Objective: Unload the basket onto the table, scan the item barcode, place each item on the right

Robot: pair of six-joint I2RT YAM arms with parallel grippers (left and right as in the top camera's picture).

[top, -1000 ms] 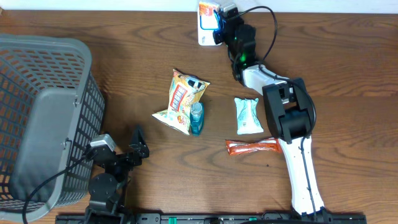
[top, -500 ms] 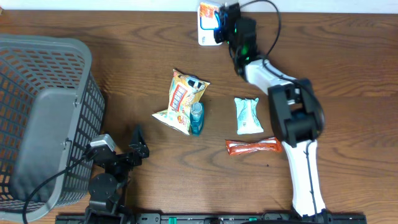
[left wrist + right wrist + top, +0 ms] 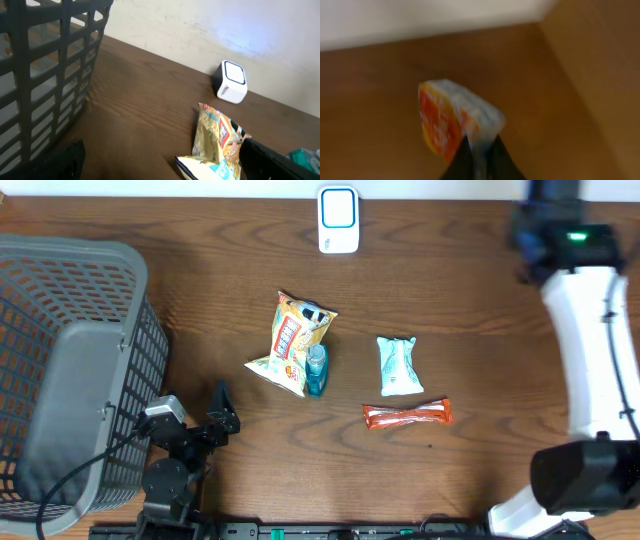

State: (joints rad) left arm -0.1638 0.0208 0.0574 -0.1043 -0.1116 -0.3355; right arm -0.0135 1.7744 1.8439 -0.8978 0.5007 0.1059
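1. The right gripper point(image 3: 479, 152) has its dark fingers point(image 3: 460, 162) pressed together on the lower edge of a small orange and white packet point(image 3: 451, 122); the packet stands up from the tips, tilted; the right wrist view is blurred, so its print cannot be read.
2. In the overhead view the white right arm point(image 3: 590, 330) reaches along the table's right side to the far right corner; the packet seems to be there too, well apart from the white box-shaped scanner with a blue-rimmed face point(image 3: 338, 220), which stands at the far edge near the middle.
3. The left gripper point(image 3: 226, 412) is held well above the table at the near left, fingers spread wide with nothing between them, just beside the dark grey plastic mesh basket point(image 3: 60, 360).
4. In the middle of the brown wooden table point(image 3: 200, 270): a yellow crinkled snack bag point(image 3: 292, 340) touching a small teal bottle point(image 3: 316, 370); to their right a pale green sealed pouch point(image 3: 400, 366); near it, toward the front, an orange-red wrapped bar point(image 3: 407, 415).
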